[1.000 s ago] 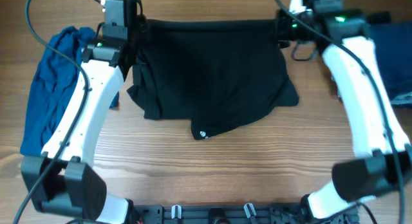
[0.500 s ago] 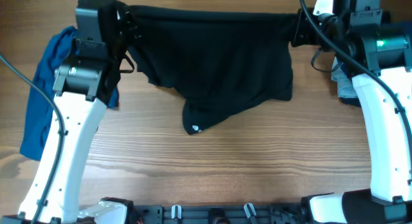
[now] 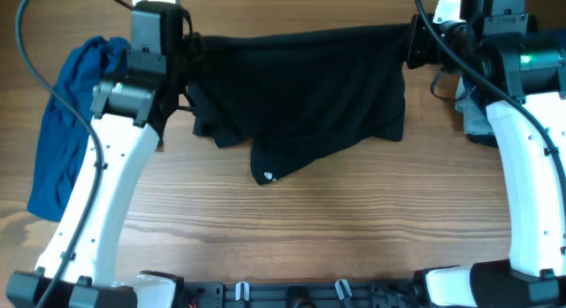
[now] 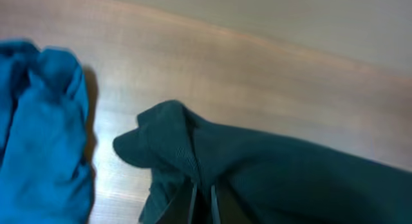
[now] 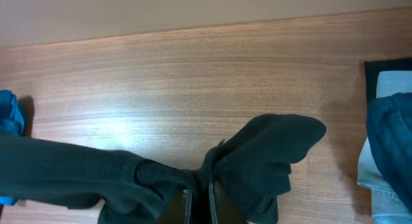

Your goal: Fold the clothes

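Over the wooden table (image 3: 309,246), the black T-shirt (image 3: 301,87) is pinched by the left gripper (image 4: 203,205) and right gripper (image 5: 197,205), both clamped; even tension should be kept.

From overhead I look straight down on the table (image 3: 318,228). Each wrist camera sits close behind the left pincer (image 4: 203,201) or right pincer (image 5: 197,199), looking past it; all share the black T-shirt (image 3: 301,87).

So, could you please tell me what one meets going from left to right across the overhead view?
The bright blue garment → left gripper → black T-shirt, held up between both shut grippers → right gripper → navy and pale blue garments.
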Controlling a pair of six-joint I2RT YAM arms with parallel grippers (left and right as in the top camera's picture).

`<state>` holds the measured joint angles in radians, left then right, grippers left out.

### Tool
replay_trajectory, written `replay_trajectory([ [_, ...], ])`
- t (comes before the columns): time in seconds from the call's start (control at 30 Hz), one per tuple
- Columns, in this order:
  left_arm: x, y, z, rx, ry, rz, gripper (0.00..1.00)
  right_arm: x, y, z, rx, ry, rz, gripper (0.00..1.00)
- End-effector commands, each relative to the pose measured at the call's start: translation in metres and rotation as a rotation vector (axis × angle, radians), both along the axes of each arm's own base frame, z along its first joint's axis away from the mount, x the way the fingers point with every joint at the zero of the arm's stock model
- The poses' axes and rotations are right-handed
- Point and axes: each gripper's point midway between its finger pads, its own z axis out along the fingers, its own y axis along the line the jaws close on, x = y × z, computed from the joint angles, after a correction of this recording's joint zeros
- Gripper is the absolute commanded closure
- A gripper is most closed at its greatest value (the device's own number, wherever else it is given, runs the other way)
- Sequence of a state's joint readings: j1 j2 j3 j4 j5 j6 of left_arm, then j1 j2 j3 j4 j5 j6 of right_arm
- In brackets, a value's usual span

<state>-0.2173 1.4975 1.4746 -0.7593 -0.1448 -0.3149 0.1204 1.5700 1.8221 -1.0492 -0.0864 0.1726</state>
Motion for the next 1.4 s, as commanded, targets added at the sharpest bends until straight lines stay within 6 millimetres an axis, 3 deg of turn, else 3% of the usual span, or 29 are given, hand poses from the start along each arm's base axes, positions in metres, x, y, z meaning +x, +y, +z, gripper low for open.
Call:
replay_trajectory([
  [0.0,-0.003,0.003,-0.019,0.038,0.077,-0.002,0.94,0.008,-0.005,-0.004,-0.011,0.008,-0.002,0.96],
  [0.17,-0.011,0.005,-0.056,0.036,0.216,0.035,0.96,0.015,0.001,-0.023,0.005,0.06,0.015,0.96],
  [0.4,0.005,0.002,-0.12,0.066,0.347,0.038,0.96,0.022,0.002,-0.039,0.0,0.099,0.015,0.96],
  [0.73,0.024,-0.004,-0.166,0.069,0.39,0.034,0.95,0.027,0.002,-0.042,-0.001,0.098,0.015,0.96],
  [0.87,0.024,-0.005,-0.171,0.066,0.4,0.031,0.92,0.029,0.003,-0.042,0.0,0.091,0.015,0.96],
  [1.17,0.028,-0.009,-0.169,0.049,0.384,0.022,0.74,0.03,0.003,-0.044,-0.001,0.098,0.015,0.96],
  [1.37,0.028,-0.022,-0.169,-0.01,0.387,-0.02,0.73,0.03,0.003,-0.044,0.0,0.097,0.015,0.96],
])
